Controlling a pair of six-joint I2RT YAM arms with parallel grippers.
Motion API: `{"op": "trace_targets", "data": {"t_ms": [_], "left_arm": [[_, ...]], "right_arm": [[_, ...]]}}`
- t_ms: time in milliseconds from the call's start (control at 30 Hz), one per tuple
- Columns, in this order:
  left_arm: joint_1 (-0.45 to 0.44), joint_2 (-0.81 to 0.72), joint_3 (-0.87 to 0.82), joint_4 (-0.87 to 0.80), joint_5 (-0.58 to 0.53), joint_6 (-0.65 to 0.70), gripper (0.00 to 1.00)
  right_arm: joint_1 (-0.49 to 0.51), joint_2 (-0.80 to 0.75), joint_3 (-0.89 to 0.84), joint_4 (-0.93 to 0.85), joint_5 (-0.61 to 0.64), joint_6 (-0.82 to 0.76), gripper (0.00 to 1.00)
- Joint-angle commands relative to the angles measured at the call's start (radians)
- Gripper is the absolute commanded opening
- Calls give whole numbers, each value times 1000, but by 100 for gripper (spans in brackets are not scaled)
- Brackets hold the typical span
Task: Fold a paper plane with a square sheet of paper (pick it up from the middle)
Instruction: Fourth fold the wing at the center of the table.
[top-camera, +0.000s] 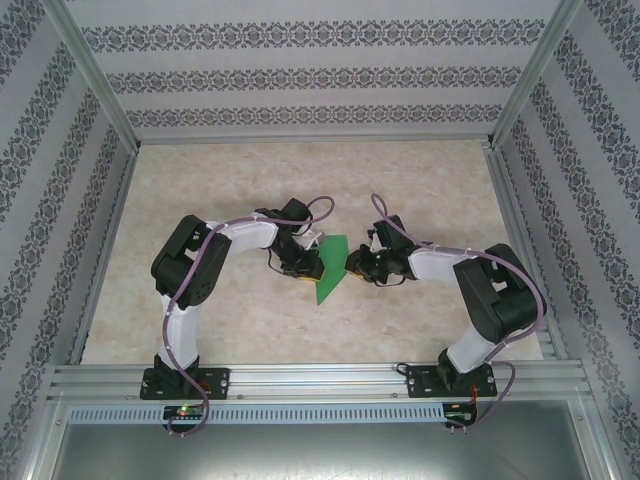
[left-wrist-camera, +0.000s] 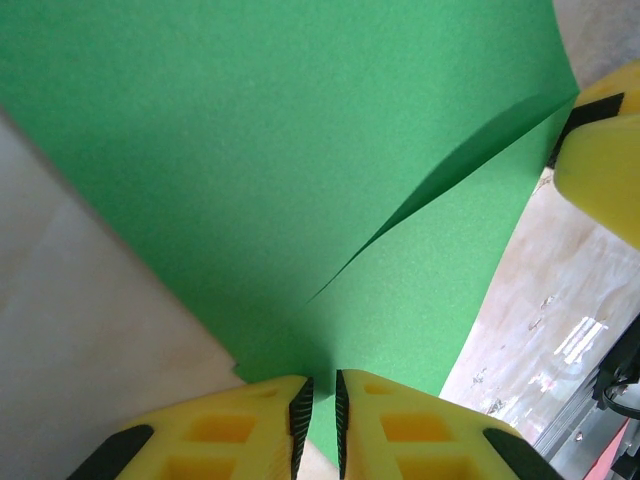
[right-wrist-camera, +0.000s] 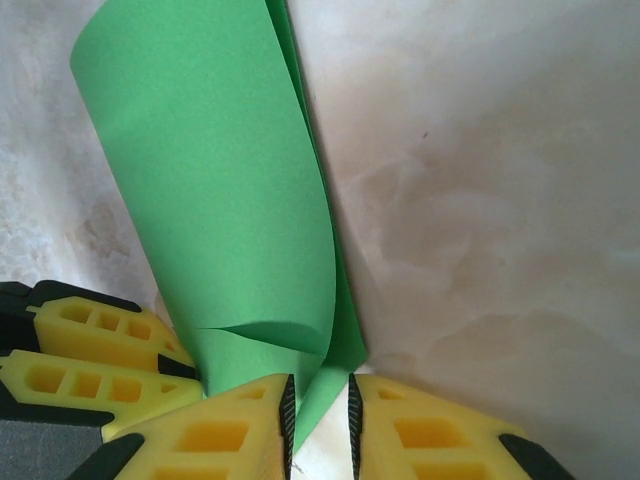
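Nearest us, on our side of the square sheet of paper (top-camera: 328, 268), the arm bases are bolted to an aluminium rail (top-camera: 320, 378). The sheet stands partly folded between the two hands, one flap curling over the rest. The left hand (left-wrist-camera: 322, 388) is slightly open at the sheet's left edge. At the sheet's right edge the right hand (right-wrist-camera: 320, 400) has its fingers slightly apart, with the paper loose between them. We judge this to be an early fold, not yet creased flat. The next move calls for regripping the flap and lining up the edges before pressing. Under the sheet lies the pale marbled tabletop (top-camera: 240, 180). Beyond the sheet, patterned wallpaper (top-camera: 320, 80) closes the booth on three sides.
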Motion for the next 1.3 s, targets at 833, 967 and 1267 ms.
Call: {"op": "trace_targets", "data": {"t_ms": [833,967,1267], "left_arm": [[-4,64,-44,-51,-199,14,22],[-4,40,-24,-54,-186,2,22],[-3,-45,46,-66,-177,-38,26]], "right_arm": [[8,72,8,98,-62,21,7],[9,81,24,36,-30,-18,2],[13,83,37,-39,15,-60,0]]}}
